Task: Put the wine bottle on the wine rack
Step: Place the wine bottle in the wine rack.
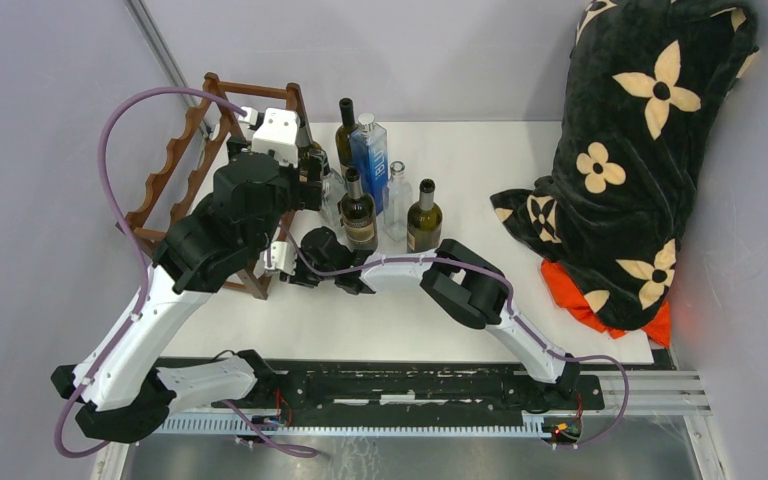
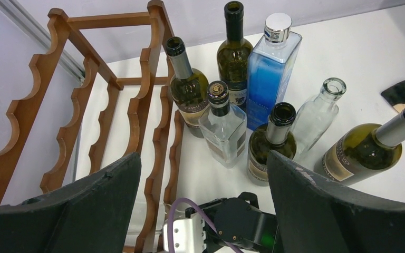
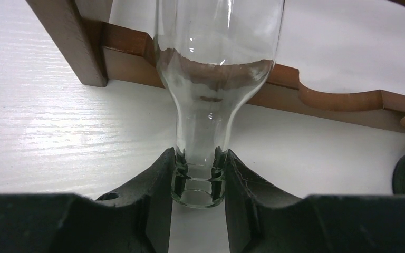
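the right gripper [image 3: 198,176] is closed tight on the neck of the clear bottle [image 3: 219,58], one finger [image 3: 155,190] pressed on each side just behind the lip. in the right wrist view the bottle's body runs up the middle of the frame, in front of the low scalloped rail of the rack [image 3: 343,100] and just right of a rack post. its base is cut off by the top edge, so whether it rests on the rail cannot be told. from above, this gripper sits at the rack's [image 1: 175,165] near right corner, left of centre in the frame. the left gripper [image 2: 203,158] hangs above with its jaws spread wide and nothing between them. its two dark fingers [image 2: 74,211] fill the lower corners of the left wrist view. between them, the rack fills the left half of that view and no bottle is seen lying on its rails. seven other bottles stand upright in a tight group just right of the rack on the white table [image 1: 520,160], among them a blue square bottle [image 2: 266,79] and several dark green ones. a black flowered blanket [image 1: 650,130] is heaped at the upper right of the top view, over an orange cloth [image 1: 600,300].
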`<action>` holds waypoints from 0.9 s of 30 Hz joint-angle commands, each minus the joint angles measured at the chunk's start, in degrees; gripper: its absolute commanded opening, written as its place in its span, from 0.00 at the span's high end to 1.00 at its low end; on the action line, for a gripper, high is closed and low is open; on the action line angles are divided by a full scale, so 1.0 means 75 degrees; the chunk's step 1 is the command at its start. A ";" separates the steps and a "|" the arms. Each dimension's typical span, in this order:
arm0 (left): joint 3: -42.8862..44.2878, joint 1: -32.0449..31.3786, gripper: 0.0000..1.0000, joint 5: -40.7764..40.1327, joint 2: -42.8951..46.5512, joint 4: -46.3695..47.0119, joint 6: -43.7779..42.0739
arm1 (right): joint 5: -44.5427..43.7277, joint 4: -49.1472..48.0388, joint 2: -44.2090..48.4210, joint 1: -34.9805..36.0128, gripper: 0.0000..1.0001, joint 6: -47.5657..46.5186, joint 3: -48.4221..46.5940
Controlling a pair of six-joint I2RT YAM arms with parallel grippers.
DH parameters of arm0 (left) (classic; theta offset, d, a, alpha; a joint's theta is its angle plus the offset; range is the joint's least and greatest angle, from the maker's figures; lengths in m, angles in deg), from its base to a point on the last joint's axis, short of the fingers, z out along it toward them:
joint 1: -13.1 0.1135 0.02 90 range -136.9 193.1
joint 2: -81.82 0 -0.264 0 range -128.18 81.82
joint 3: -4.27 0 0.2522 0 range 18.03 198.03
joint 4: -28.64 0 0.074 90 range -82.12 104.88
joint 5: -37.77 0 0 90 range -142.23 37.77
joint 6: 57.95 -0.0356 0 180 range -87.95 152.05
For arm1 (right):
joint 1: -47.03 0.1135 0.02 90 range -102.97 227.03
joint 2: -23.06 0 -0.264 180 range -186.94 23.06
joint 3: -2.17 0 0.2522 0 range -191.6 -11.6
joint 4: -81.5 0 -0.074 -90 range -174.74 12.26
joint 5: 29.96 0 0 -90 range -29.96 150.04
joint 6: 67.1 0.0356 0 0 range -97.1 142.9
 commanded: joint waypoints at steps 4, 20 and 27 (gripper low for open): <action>0.0254 0.0180 0.07 0.0278 0.0065 0.0230 -0.0403 | 0.0293 0.0616 -0.0140 0.0148 1.00 0.0254 -0.0275; 0.0312 0.0384 0.07 0.0549 -0.0001 0.0214 -0.0677 | 0.0393 0.0761 -0.0615 0.0209 1.00 0.0422 -0.1064; 0.0309 0.0491 0.07 0.0694 -0.0037 0.0190 -0.0759 | 0.0398 0.0840 -0.0775 0.0239 1.00 0.0534 -0.1154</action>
